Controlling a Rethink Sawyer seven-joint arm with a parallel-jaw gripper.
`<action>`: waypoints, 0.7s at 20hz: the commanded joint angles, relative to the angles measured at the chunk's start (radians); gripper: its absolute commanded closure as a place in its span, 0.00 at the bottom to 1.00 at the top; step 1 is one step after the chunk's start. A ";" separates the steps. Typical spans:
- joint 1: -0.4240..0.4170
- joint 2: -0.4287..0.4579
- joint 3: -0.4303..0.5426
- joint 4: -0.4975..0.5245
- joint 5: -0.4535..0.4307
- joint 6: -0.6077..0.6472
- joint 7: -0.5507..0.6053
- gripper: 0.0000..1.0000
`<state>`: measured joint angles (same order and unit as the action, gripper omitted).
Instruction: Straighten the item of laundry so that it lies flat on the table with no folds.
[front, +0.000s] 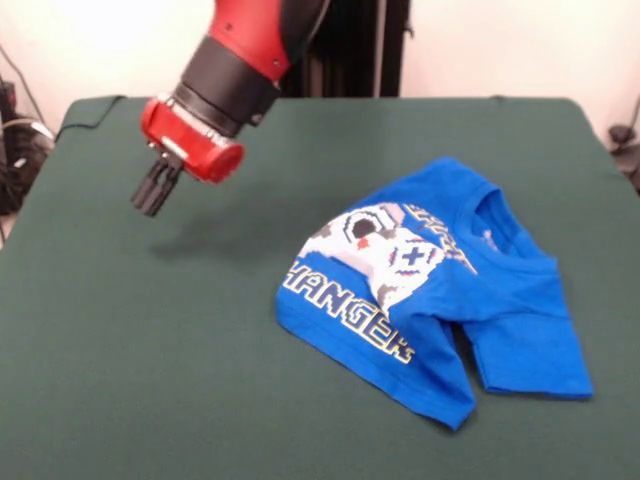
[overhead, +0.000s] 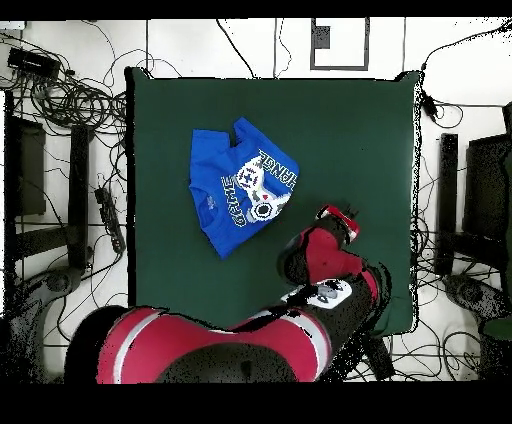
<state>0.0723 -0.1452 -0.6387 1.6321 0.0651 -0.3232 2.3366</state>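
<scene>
The blue T-shirt (front: 500, 300) lies crumpled on the right half of the green table (front: 150, 350). Its body is folded over, so the controller print and lettering show only in part, and one sleeve sticks out at the front right. In the overhead view the shirt (overhead: 215, 175) lies in the upper left part of the table (overhead: 350, 130). My gripper (front: 152, 196) hangs above the table to the left of the shirt, well apart from it. Its black fingers are together and hold nothing. In the overhead view the gripper (overhead: 343, 213) is to the right of the shirt.
The black pedestal column (front: 350, 45) stands behind the table's far edge. Cables and equipment (overhead: 70, 100) lie on the floor around the table. My arm (overhead: 200, 345) covers the table's bottom edge in the overhead view.
</scene>
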 joint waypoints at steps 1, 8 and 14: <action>0.109 -0.010 0.243 0.053 0.102 0.119 0.198 1.00; 0.175 -0.020 0.263 0.092 0.225 0.143 0.232 1.00; 0.098 -0.081 0.432 0.159 0.270 0.199 0.282 1.00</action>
<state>0.2020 -0.2082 -0.4653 1.6835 0.2394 -0.2945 2.3366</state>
